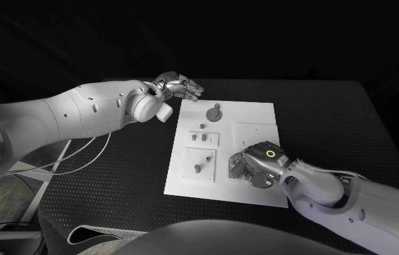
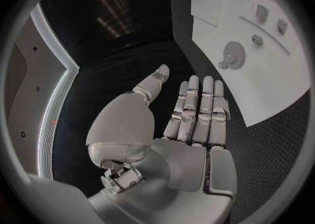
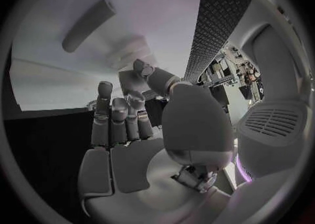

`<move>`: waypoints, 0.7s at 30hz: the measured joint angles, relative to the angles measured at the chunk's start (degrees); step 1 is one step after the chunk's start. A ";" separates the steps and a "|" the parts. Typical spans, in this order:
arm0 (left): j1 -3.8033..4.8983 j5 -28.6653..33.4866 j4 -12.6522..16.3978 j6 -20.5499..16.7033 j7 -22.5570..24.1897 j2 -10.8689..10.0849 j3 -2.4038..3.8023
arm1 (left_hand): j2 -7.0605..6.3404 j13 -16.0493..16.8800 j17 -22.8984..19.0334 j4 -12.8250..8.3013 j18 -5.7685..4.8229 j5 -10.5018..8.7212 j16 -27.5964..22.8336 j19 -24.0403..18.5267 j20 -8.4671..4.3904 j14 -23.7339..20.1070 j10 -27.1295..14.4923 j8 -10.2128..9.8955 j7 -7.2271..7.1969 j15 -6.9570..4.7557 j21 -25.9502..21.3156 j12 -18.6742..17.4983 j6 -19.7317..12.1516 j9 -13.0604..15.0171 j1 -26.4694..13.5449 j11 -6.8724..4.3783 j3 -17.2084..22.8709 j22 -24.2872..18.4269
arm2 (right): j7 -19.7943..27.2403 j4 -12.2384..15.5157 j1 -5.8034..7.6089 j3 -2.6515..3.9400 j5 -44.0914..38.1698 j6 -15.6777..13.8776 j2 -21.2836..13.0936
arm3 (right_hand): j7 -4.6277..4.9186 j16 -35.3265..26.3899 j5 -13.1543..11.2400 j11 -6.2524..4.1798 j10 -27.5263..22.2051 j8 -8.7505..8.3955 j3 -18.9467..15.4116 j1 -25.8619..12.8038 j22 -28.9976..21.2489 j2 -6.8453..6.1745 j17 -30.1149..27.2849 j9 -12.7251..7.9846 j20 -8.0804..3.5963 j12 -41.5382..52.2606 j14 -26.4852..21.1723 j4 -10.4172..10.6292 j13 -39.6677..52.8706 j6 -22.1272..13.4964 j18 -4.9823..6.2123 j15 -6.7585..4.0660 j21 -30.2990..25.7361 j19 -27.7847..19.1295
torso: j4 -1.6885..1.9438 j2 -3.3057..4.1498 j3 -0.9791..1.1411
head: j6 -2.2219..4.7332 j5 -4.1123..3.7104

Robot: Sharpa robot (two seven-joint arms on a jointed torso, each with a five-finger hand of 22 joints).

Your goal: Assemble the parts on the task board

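The table [image 1: 100, 174] has a matt black top with a fine, rough woven-looking texture, while the task board [image 1: 258, 122] on it is a smooth, matt white plate. The parts [image 1: 214, 113] look like dull grey plastic or metal; which one cannot be told. Both the left hand [image 2: 187, 124] and the right hand [image 3: 131, 129] have glossy silver metallic fingers, and the arms [image 1: 75, 113] wear smooth white plastic shells.

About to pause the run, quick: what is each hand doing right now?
Left hand: open, holds nothing, beside the task board.
Right hand: above the task board; cannot tell whether it holds anything.
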 measured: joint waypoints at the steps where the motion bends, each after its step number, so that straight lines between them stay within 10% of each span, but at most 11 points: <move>1: 0.00 0.00 0.01 0.01 -0.01 -0.01 0.00 | 0.00 0.00 0.00 0.00 0.00 0.00 0.00 0.00 0.00 0.00 0.00 0.00 0.00 0.00 0.00 0.00 0.00 0.00 0.00 0.00 0.00 0.00 | 0.04 -0.07 0.00 0.00 -0.02 0.05 0.03 | 0.09 0.27 0.00 0.17 0.18 0.28 0.00 -0.09 0.00 0.09 -0.08 -0.01 0.00 0.09 0.00 0.00 -0.11 0.52 0.00 0.00 0.23 0.00 | -0.02 0.00 0.01 | -0.02 0.01; 21: 0.00 -0.02 -0.03 0.20 -0.15 0.06 -0.01 | 0.00 -0.04 0.05 0.00 0.00 0.00 0.00 0.00 0.00 0.00 0.00 0.00 0.00 0.00 0.00 0.00 0.00 -0.05 0.00 0.00 0.00 0.01 | 2.30 -0.39 0.56 -0.03 0.22 -1.43 0.59 | -2.55 1.82 0.00 1.00 0.16 2.87 0.14 -1.64 0.00 3.32 -1.06 -0.11 -0.02 1.81 -0.04 -0.04 -1.99 5.36 0.00 0.04 1.87 0.03 | -0.07 -0.03 0.04 | -0.08 0.10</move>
